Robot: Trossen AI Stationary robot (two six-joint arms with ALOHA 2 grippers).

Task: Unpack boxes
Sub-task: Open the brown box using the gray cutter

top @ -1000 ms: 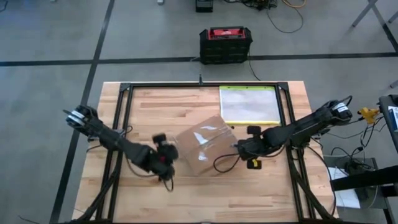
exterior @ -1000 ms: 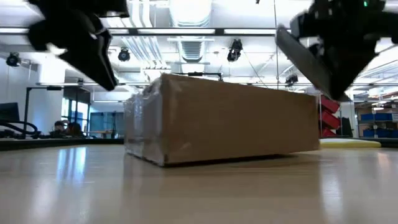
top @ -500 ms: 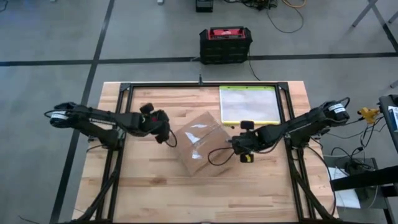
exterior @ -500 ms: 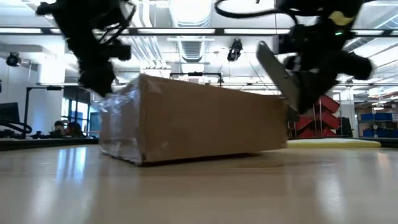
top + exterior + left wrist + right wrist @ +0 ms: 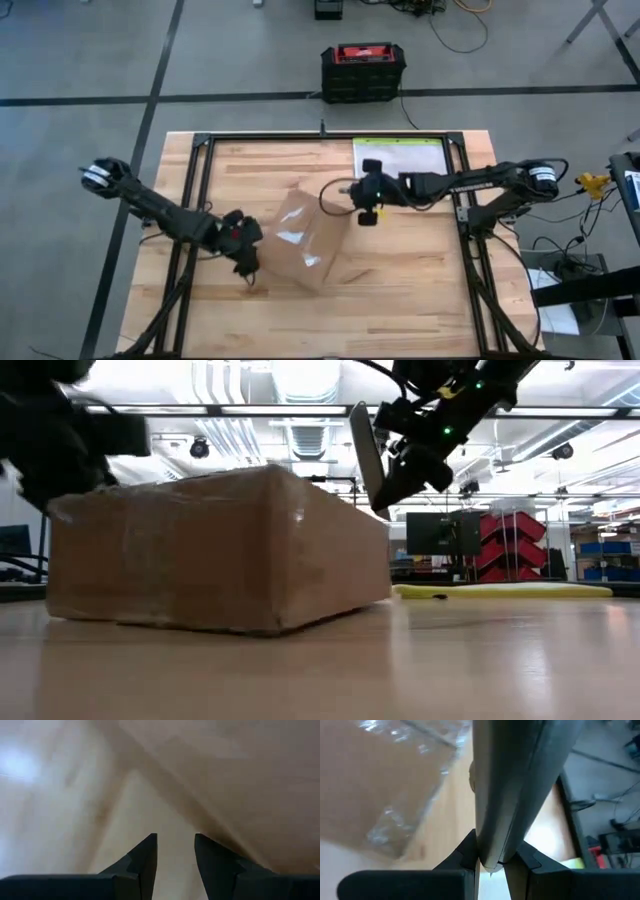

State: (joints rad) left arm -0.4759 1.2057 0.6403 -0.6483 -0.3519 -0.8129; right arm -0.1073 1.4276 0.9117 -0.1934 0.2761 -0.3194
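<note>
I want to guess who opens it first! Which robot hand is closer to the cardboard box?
Left. The left gripper sits right at the cardboard box's edge, fingers apart. The right gripper, clamping a flat grey blade, is raised off its opposite far corner.

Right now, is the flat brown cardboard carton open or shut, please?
Shut: the flat brown cardboard carton lies closed, shiny clear tape across its top.

Carton (image 5: 302, 238) slid left, rotated — right gripper (image 5: 366, 203) moved back; left gripper (image 5: 246, 256) at carton's left edge.
</note>
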